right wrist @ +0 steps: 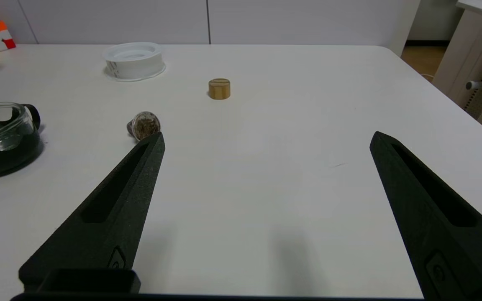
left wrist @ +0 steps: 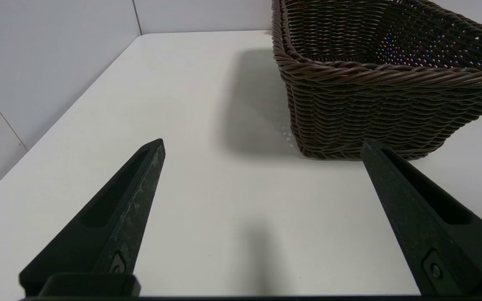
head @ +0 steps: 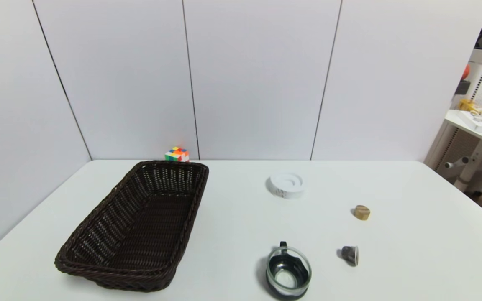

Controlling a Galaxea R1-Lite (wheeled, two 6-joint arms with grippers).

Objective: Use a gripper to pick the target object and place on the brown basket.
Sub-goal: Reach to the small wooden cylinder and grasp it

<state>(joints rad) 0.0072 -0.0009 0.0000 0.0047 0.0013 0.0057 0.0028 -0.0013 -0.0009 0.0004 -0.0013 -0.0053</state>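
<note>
Black right claw (right wrist: 266, 140) spread wide, nothing held, low over white surface (right wrist: 266, 188). Small tan wooden cylinder (right wrist: 219, 88) stands upright ahead of it, slightly toward the left finger. Left claw (left wrist: 262, 144) also spread, nearer dark brown woven wicker basket (left wrist: 391, 75). Right arm nearer target.

Glass cup (right wrist: 2, 138) cropped at edge, cube (head: 177, 154) partly behind basket (head: 98, 234), perhaps touching

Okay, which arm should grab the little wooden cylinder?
Probably the right. The wooden cylinder sits on the table's right side, ahead of the open right end effector; the left end effector faces the brown basket.
</note>
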